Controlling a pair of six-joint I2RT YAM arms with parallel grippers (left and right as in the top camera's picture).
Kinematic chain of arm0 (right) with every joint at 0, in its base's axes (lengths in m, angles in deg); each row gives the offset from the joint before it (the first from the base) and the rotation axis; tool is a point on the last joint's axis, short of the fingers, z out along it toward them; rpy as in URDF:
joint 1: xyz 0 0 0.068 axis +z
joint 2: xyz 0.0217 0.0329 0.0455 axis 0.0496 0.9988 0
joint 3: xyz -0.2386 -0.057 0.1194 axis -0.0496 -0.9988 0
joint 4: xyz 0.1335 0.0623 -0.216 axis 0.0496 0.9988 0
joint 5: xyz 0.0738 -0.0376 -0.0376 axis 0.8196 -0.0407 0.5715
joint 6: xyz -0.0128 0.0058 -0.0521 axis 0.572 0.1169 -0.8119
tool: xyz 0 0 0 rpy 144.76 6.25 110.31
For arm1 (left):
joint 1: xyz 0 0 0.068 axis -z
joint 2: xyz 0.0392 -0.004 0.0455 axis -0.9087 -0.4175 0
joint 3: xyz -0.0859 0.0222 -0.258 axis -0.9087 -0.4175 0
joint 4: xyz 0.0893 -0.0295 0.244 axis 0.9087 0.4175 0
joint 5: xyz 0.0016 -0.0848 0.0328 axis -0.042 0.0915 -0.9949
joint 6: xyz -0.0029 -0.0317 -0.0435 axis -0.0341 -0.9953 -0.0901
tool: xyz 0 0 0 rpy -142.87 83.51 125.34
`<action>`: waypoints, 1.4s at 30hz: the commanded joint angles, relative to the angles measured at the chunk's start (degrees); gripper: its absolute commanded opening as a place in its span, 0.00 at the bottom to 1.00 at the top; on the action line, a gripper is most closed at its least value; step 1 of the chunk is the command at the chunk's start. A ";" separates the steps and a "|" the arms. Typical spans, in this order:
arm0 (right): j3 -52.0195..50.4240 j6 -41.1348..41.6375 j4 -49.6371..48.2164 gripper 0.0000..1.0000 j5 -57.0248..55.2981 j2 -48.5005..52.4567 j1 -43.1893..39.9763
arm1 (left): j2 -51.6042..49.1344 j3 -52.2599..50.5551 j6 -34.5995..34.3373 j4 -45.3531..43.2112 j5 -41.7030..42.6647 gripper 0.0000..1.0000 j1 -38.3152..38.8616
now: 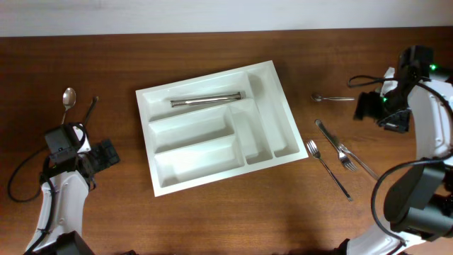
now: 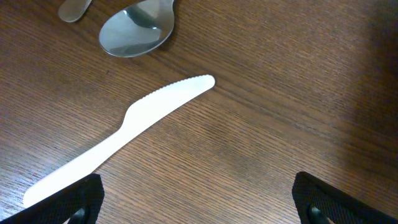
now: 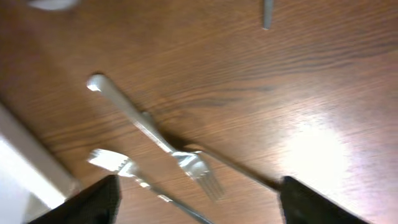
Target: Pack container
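Above the table [image 3: 323, 93], right pincer [image 3: 199, 208] hovers (jaws apart).

Robot lab bench: wooden table [image 1: 212, 219], cabled arm [image 1: 53, 193], loose fork [image 1: 329, 171].

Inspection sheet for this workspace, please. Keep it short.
Surface: wooden table, no spills seen.
Job's things: white tray, one metal utensil in its far long compartment, others empty.
Clutter: left spoon, plastic knife; right spoon, forks.
Grippers: left gripper open above plastic knife; right gripper open above forks.
Cables: black cable loops beside left arm; second cable by right arm.
Surroundings: pale wall beyond table.
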 commanded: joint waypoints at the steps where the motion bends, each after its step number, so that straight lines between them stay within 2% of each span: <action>1: -1.22 -4.04 -0.92 0.70 -5.03 2.51 0.11 | -0.28 1.05 0.72 0.07 -0.15 0.99 -0.31; 6: -1.27 -5.18 -0.92 0.66 -4.98 5.97 0.35 | -0.28 1.05 0.72 0.07 -0.15 0.99 -0.31; 9: -1.95 -8.76 0.04 0.66 -4.13 7.80 0.59 | -0.28 1.05 0.72 0.07 -0.15 0.99 -0.31; 12: -4.13 -15.78 0.46 0.71 0.11 7.98 0.76 | -0.28 1.05 0.72 0.07 -0.15 0.99 -0.31; 18: -6.73 -26.27 2.10 0.71 1.62 7.98 2.14 | -0.28 1.05 0.72 0.07 -0.15 0.99 -0.31; 20: -8.33 -28.83 0.94 0.67 1.46 7.98 2.32 | -0.28 1.05 0.72 0.09 -0.15 0.99 -0.31; 27: -15.85 -29.05 -6.64 0.58 -3.61 8.00 2.25 | -0.28 1.05 0.72 0.07 -0.15 0.99 -0.31; 33: -19.52 -29.03 -11.56 0.52 -3.54 8.00 0.94 | -0.28 1.05 0.72 0.07 -0.15 0.99 -0.31; 42: -19.76 -29.07 -11.93 0.52 -0.74 8.00 -0.11 | -0.28 1.05 0.72 0.09 -0.15 0.99 -0.31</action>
